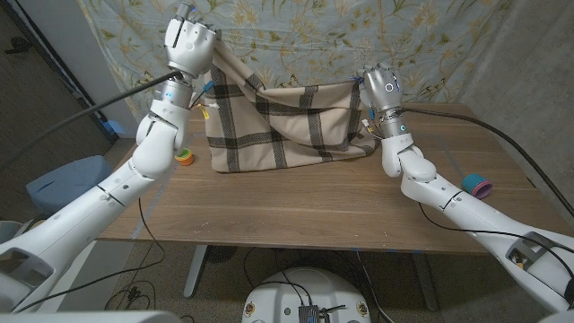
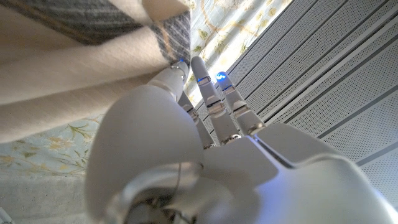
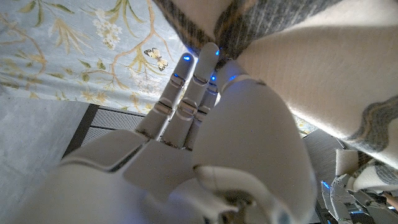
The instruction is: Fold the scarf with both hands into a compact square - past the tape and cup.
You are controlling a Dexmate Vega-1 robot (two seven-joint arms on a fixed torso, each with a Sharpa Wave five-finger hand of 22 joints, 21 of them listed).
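While raised, both hands (image 1: 190, 40) (image 1: 380, 87) grip scarf (image 1: 278, 126) corners.

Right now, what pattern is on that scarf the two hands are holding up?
Beige with dark plaid stripes; the scarf shows best in the head view.

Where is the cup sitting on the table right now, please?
In the head view, the cup lies on the table's right edge, beside the right forearm.

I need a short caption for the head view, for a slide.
Both hands, left hand and right hand, hold the plaid scarf lifted above the table.
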